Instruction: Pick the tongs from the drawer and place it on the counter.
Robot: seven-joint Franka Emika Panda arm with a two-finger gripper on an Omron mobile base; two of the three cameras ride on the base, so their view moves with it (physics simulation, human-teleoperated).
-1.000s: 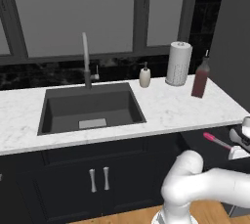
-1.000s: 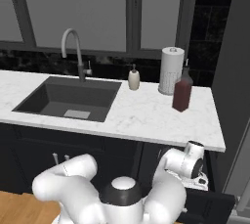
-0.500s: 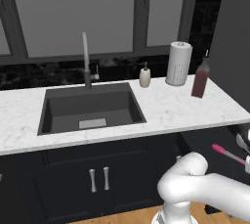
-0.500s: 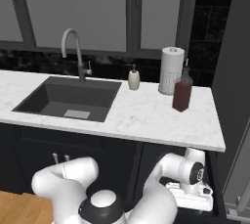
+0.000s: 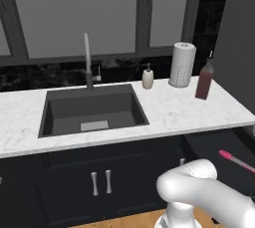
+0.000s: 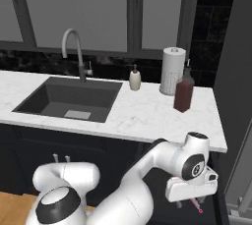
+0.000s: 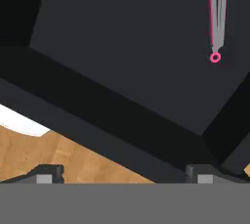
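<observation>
The tongs (image 5: 237, 161) lie in the open drawer (image 5: 219, 145) under the right end of the counter (image 5: 164, 110), pink end toward the sink. In the hand view the tongs (image 7: 217, 20) run up the top right on the drawer's dark floor (image 7: 122, 37), grey arms ending in a pink ring. My gripper (image 7: 124, 173) is open, its fingertips (image 7: 49, 173) wide apart at the bottom, well short of the tongs with nothing between them. In the right base view the gripper (image 6: 193, 200) hangs low over the drawer, below the counter's (image 6: 147, 116) front edge.
On the counter stand a dark red bottle (image 5: 204, 78), a paper towel roll (image 5: 182, 65) and a soap dispenser (image 5: 148, 77). The dark sink (image 5: 92, 110) with its faucet (image 5: 88, 62) lies to the left. Cabinet doors (image 5: 99, 182) are below; wood floor (image 7: 58, 154) lies beyond the drawer's rim.
The hand has risen, pulled back toward my base and left the left base view's right edge. The tongs' pink end now sits lower and further right in that view.
</observation>
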